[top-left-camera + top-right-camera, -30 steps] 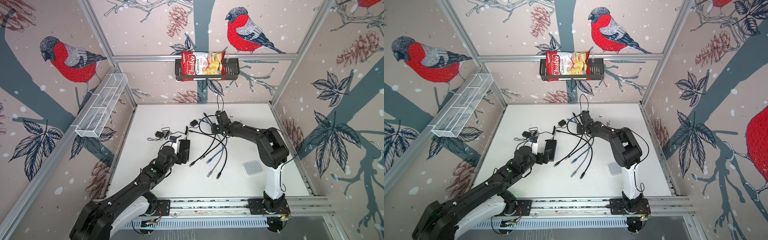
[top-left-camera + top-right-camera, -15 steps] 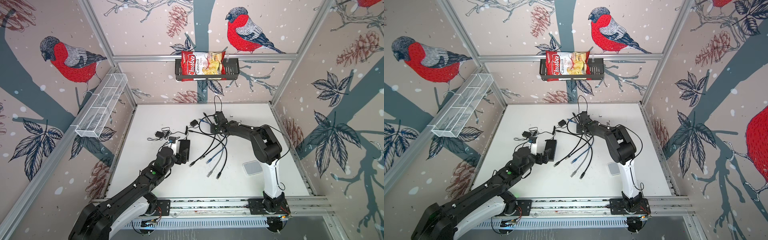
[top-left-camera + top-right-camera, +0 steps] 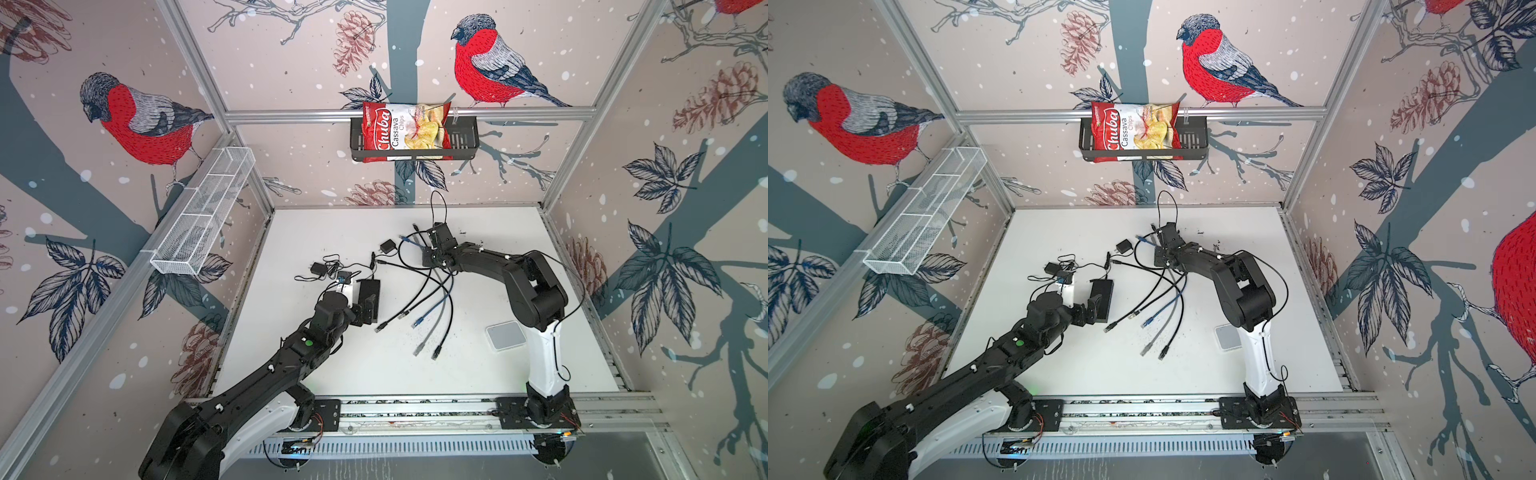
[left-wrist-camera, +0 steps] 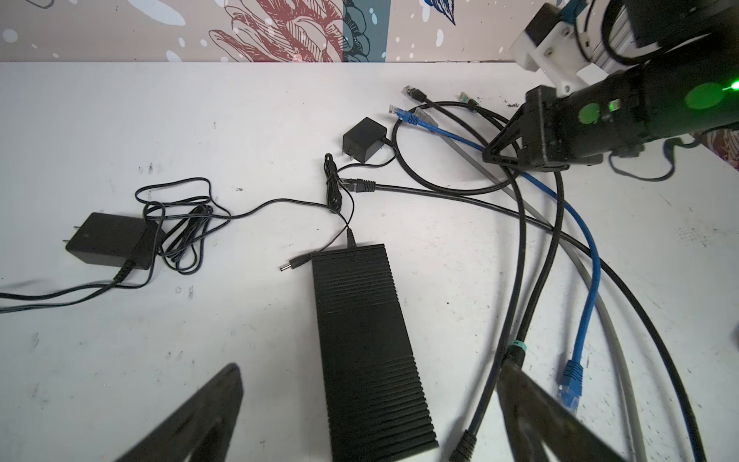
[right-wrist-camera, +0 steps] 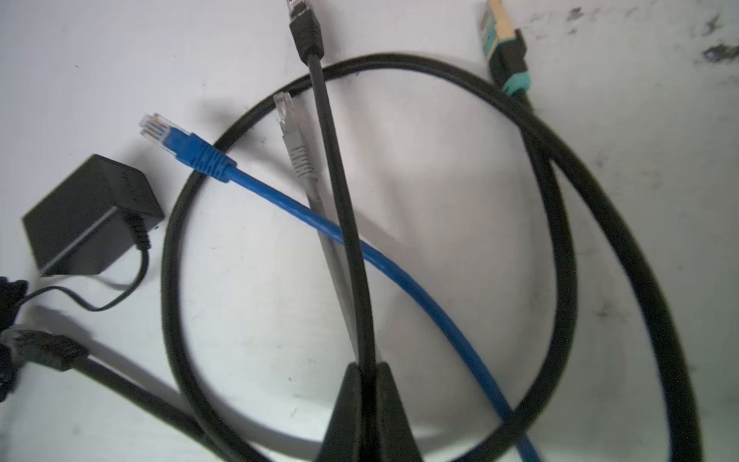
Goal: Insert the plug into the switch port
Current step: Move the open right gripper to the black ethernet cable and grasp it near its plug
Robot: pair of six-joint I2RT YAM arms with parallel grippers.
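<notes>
Because the plug (image 5: 304, 32) must travel to the switch (image 3: 369, 297), my right gripper (image 5: 367, 372) is clamped on the black cable (image 5: 342, 200) behind that plug, forearm stretched low toward twelve o'clock. At eight o'clock, well apart, the switch lies under my left gripper (image 4: 372, 364), jaws wide, likely to brace it.

Five network cables (image 4: 597, 264), two power adapters (image 4: 108, 240), one black switch (image 4: 368, 340), one white box (image 3: 505, 336)

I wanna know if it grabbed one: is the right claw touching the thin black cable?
Touching. The right wrist view shows the right gripper shut on the thin black cable, with no gap between them.
</notes>
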